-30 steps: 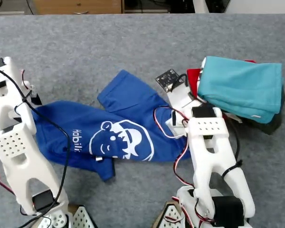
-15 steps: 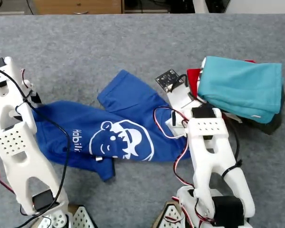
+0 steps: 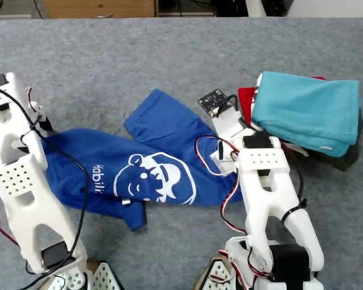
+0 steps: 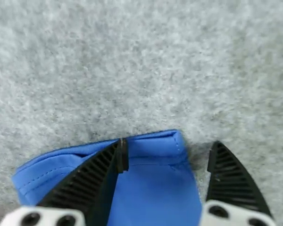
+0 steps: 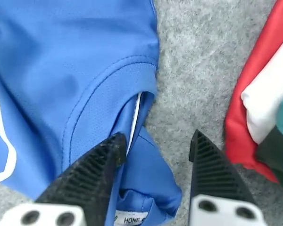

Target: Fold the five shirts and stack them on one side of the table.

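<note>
High view first: the blue shirt [image 3: 151,163] lies spread and rumpled on the grey, felt-like surface [image 3: 109,60], smooth knit with a white cartoon print [image 3: 160,178] facing up and one sleeve kicked out toward the far side. At the right sits the stack [image 3: 302,118] of folded shirts: a soft teal shirt [image 3: 305,112] on top, a red shirt [image 3: 247,96] peeking out beneath it, and a dark layer [image 3: 346,158] at the bottom. The white left arm [image 3: 18,181] stands over the shirt's left end and the right arm [image 3: 266,181] over its right end. Against a second ago, the left arm has shifted only a touch and the shirt lies just as it did. There is open grey room beyond the shirt up to the far edge; the stack sits close to the right edge.

Left wrist view: the left end effector [image 4: 167,155] is spread wide and holds nothing. One ribbed black finger is over a stitched blue corner of the shirt, the other over bare grey pile just beside it.

Right wrist view: the right end effector [image 5: 155,141] is also wide and empty, straddling the shirt's collar [image 5: 137,117], with its mesh lining and white inner band. The red fold edge lies near, across a strip of grey.
</note>
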Available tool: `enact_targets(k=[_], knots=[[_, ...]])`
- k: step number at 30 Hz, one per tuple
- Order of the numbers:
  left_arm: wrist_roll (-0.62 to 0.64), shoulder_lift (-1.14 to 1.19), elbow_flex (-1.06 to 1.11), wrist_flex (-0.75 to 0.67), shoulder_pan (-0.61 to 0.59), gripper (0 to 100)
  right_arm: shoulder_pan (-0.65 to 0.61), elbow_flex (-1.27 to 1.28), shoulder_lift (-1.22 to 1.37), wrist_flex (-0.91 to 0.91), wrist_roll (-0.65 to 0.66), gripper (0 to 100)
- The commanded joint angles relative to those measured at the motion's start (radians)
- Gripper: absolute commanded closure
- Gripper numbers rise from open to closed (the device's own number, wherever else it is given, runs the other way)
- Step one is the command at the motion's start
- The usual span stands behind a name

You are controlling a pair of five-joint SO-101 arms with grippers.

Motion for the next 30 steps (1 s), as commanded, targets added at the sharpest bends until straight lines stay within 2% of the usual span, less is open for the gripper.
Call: enact_targets(k=[1, 4, 9, 14, 18, 25, 28, 30], knots=[[0.009, 0.039, -0.032, 0.005, 0.008, 73, -0.012, -0.001, -0.001, -0.017, -0.011, 76.8], [0.009, 0.079, -0.035, 0.005, 0.002, 74, -0.012, -0.001, 0.001, -0.017, -0.011, 76.8], [-0.005, 0.090, -0.041, 0.005, -0.015, 86, -0.008, -0.001, 0.004, -0.017, -0.011, 76.8], [-0.121, 0.090, -0.098, 0.006, -0.020, 99, -0.007, -0.001, 0.005, -0.017, -0.011, 76.8], [-0.176, 0.087, -0.146, 0.014, -0.023, 98, -0.007, -0.002, -0.001, -0.017, -0.011, 76.8], [-0.399, -0.093, -0.106, 0.015, -0.020, 98, 0.058, -0.122, -0.096, 0.058, -0.020, 76.8], [-0.537, -0.211, 0.017, 0.015, -0.009, 98, 0.053, -0.226, -0.133, 0.069, -0.020, 76.8], [-0.624, -0.291, 0.135, 0.015, 0.002, 98, 0.004, -0.297, -0.125, 0.071, -0.014, 76.7]])
